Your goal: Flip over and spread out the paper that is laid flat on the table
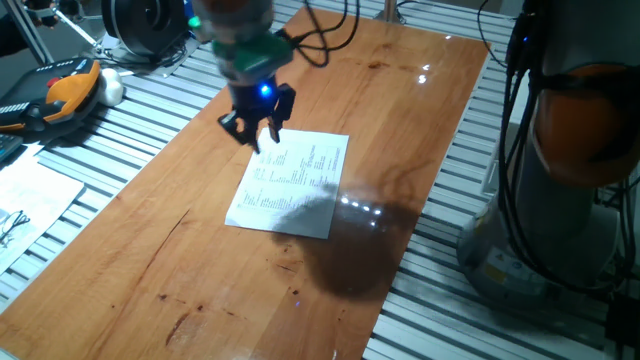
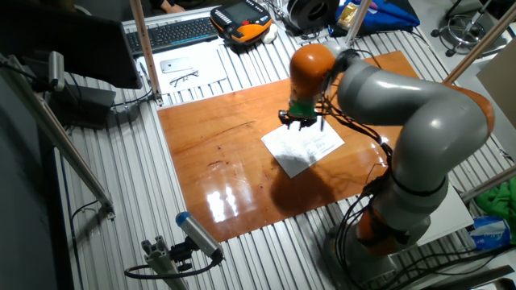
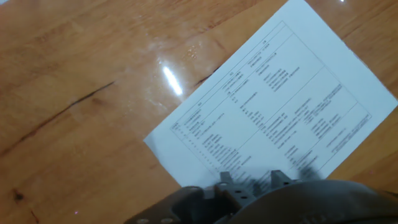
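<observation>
End effector (image 1: 256, 128) hovers released over the paper (image 1: 291, 184); hand view resolves its print best.

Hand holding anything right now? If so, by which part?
Nothing held. The hand hovers empty over the far edge of the paper, which lies flat, printed side up, on the table.

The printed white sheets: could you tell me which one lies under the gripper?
The paper on the table; the other sheet lies on grey slats.

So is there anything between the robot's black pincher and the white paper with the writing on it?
Nothing. In one fixed view the black two-finger gripper hangs over the far edge of the white printed paper sheet, with only air between.
</observation>
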`<state>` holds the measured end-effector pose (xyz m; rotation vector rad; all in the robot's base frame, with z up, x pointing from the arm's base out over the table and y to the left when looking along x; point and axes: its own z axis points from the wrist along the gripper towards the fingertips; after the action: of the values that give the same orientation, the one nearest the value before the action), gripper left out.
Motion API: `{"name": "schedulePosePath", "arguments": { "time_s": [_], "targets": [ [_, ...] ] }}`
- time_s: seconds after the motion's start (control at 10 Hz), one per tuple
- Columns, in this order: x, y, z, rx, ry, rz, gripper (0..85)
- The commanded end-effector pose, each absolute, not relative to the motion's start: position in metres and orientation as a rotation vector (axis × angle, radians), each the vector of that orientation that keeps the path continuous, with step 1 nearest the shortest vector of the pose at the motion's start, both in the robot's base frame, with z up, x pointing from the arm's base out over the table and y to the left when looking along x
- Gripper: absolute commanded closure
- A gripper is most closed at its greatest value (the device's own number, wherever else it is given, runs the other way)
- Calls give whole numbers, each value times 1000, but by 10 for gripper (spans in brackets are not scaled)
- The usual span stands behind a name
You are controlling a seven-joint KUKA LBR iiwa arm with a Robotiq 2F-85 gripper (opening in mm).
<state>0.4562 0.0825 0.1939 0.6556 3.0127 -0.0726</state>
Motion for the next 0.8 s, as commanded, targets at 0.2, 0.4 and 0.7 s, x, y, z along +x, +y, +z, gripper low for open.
{"name": "schedulePosePath", "arguments": {
  "time_s": [0.2, 0.4, 0.7],
  "targets": [
    [452, 80, 202, 633, 3034, -37, 850],
    [450, 78, 207, 611, 3054, -43, 850],
    [456, 59, 218, 462, 3104, -60, 850]
  ]
}}
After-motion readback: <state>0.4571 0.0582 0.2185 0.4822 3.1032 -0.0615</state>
